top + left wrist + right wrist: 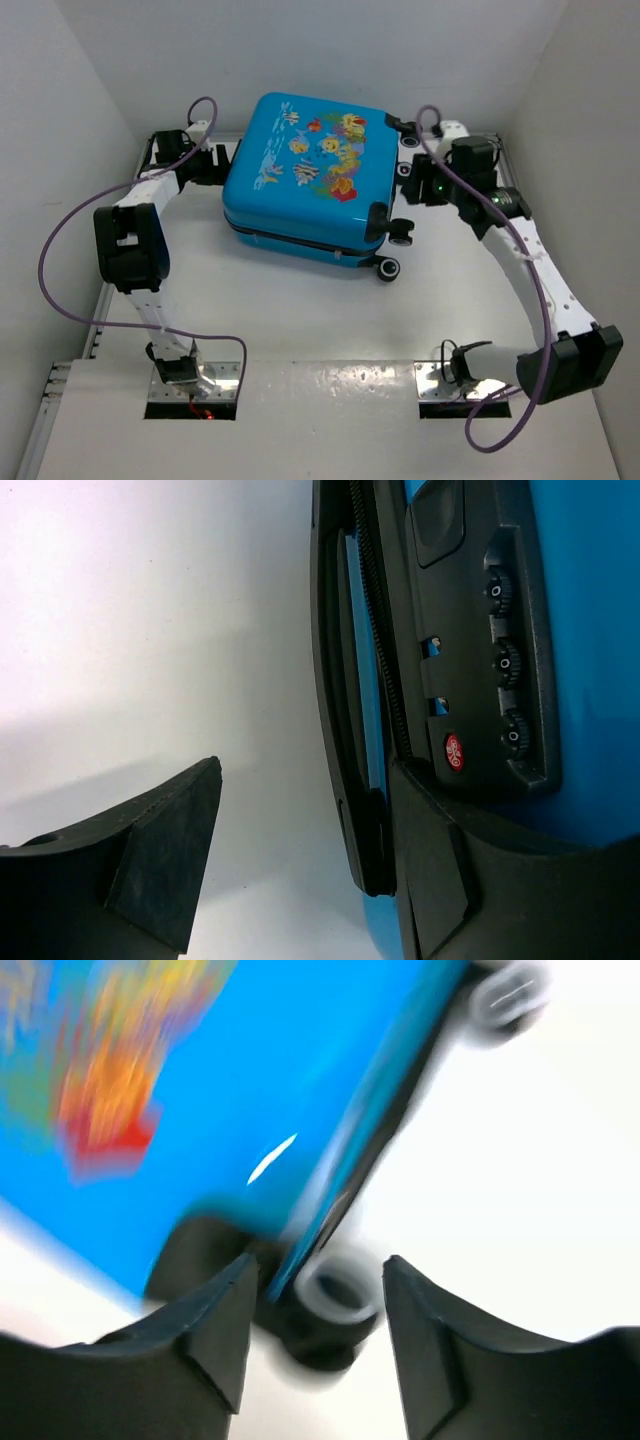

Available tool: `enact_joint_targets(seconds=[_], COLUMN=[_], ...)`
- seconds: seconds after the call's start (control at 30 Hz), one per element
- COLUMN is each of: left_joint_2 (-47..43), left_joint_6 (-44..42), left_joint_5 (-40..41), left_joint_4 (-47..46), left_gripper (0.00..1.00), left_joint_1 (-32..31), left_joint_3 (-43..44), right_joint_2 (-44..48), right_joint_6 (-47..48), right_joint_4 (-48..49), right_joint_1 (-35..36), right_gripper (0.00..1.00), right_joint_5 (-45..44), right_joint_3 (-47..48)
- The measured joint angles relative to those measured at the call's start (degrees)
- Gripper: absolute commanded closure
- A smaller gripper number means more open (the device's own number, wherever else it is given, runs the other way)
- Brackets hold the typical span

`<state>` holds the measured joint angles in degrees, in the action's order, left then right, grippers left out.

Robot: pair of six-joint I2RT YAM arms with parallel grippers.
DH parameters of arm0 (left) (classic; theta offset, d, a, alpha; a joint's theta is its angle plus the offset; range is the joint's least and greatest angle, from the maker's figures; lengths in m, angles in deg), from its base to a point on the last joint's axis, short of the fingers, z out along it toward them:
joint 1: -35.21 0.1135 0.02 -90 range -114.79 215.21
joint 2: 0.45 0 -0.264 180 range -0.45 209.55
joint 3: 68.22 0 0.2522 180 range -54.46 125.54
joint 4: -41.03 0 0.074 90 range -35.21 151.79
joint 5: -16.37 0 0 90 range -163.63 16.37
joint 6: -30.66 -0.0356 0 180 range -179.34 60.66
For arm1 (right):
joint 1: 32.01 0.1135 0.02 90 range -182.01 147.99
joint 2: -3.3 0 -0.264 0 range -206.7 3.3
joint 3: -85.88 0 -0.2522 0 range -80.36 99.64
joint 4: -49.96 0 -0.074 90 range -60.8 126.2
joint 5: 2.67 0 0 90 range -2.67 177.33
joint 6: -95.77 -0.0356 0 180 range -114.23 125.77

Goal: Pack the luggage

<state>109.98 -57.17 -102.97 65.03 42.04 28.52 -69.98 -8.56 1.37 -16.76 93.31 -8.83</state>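
Observation:
The luggage, a bright-blue suitcase with fish prints, lies flat and closed at the back middle of the table. My left gripper is at its left side. In the left wrist view this gripper is wide open. One finger lies against the blue shell below the black combination lock, and the black handle is between the fingers. My right gripper is at the luggage's right side. In the blurred right wrist view it is open, with a small wheel between the fingers.
White walls close in the back and both sides. Two more black wheels stick out at the luggage's near right corner. A metal rail runs along the table's left edge. The arm bases stand at the near edge.

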Motion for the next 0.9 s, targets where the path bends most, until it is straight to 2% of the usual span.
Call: enact_joint_targets(seconds=[0.03,0.07,0.13,0.23,0.27,0.33,0.5,0.73,0.9], left_joint_2=[0.02,0.07,0.09,0.09,0.09,0.09,0.09,-0.13,-4.57], left_joint_6=[0.04,0.04,0.0,-0.17,-0.2,-0.2,-0.2,-1.25,-1.25], left_joint_5=[-0.17,-0.33,-0.39,-0.37,-0.37,-0.31,0.04,-0.22,-0.83], left_joint_4=[-0.07,-0.11,-0.13,-0.13,-0.15,-0.15,-0.09,-0.11,-6.56], left_gripper=[0.27,0.27,0.27,0.27,0.27,0.27,0.29,0.33,0.35], left_joint_1=[0.0,0.0,0.0,0.0,0.0,0.0,0.0,-0.5,-0.28], left_joint_3=[-0.02,-0.02,-0.02,-0.02,-0.02,-0.02,-0.02,-0.5,-9.29], right_joint_2=[0.79,1.05,0.2,-3.26,-4.76,-8.44,-23.28,-44.5,-53.22], right_joint_6=[-2.23,-4.52,-8.48,-13.66,-15.65,-20.22,-26.8,-30.88,-34.25], right_joint_4=[2.49,4.81,7.69,8.74,8.79,8.48,8.33,9.92,15.78], right_joint_1=[-1.29,-2.56,-4.94,-8.61,-9.94,-12.39,-17.09,-15.85,-12.59], right_gripper=[0.47,0.41,0.4,0.64,0.85,1.0,1.0,1.0,1.0], right_joint_5=[-2.14,-4.31,-6.45,-7.23,-7.58,-7.5,-7.87,-3.08,2.29], right_joint_3=[-0.31,-0.37,-0.31,0.22,0.31,0.46,2.78,11.96,19.63])
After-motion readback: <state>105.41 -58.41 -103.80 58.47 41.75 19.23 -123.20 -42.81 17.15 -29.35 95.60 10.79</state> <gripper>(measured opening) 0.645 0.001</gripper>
